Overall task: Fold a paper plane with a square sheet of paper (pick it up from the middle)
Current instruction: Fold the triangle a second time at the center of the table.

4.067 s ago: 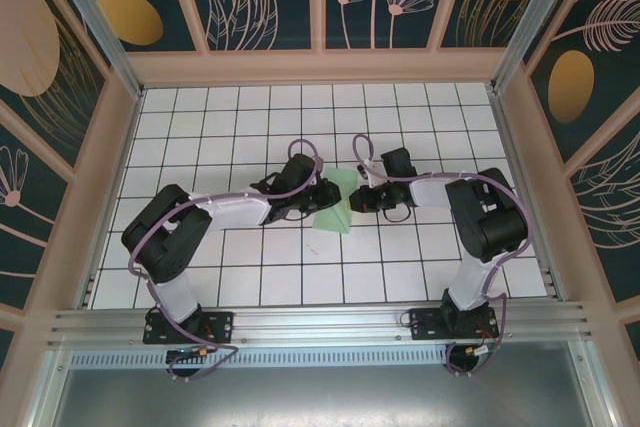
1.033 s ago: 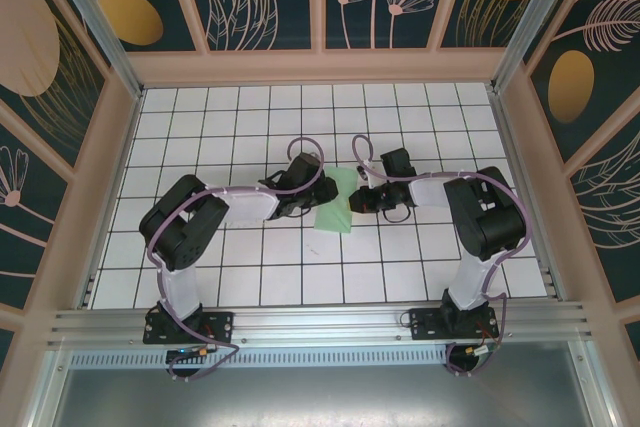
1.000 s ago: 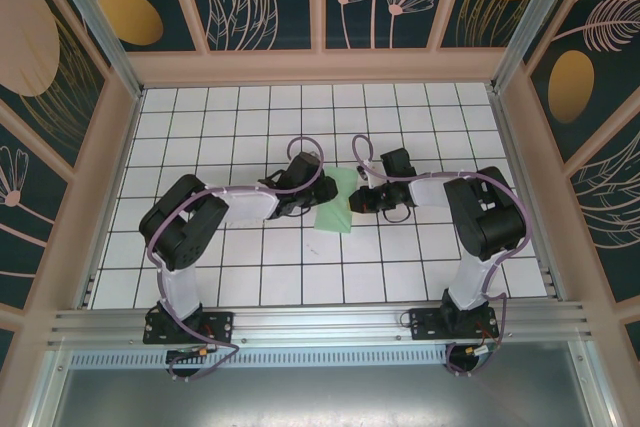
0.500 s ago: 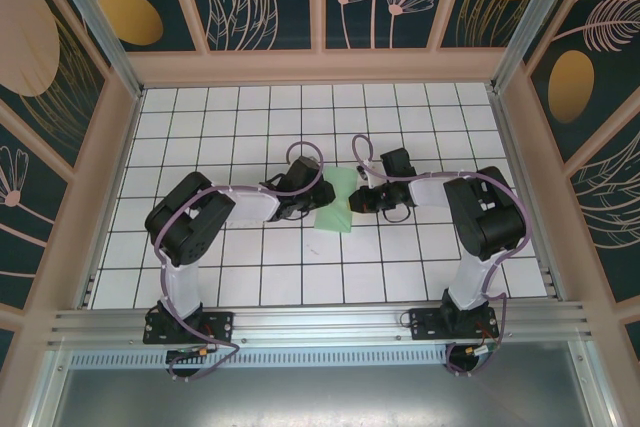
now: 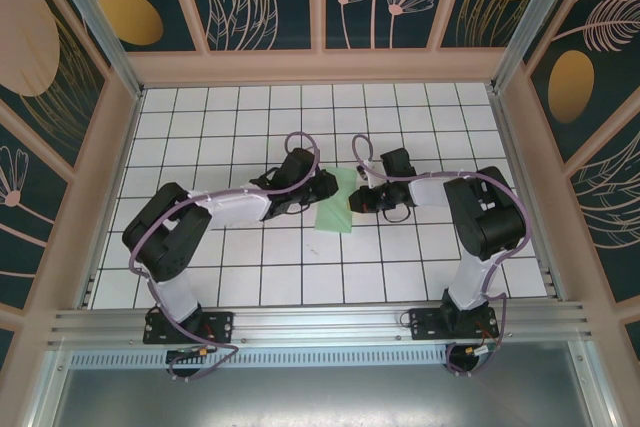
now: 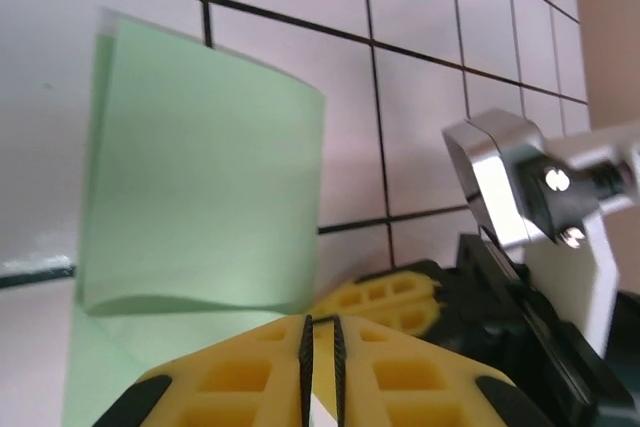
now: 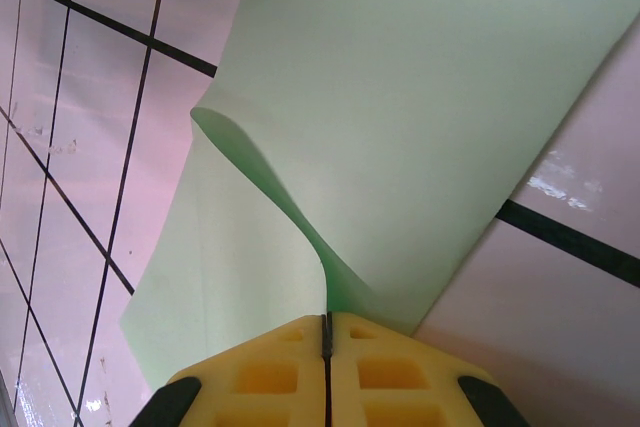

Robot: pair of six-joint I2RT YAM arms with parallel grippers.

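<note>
Right gripper, near the middle of the table: you had its yellow fingers pressed together on one edge of the sheet, which curled up from the tiles into the pinch. Left gripper, facing it from the other side: its fingers stood at the sheet's folded edge with only a small gap between them, not fully closed, and they gripped no paper. Sheet, pale green and folded over on itself, lay on the white tiles between the two grippers.
</note>
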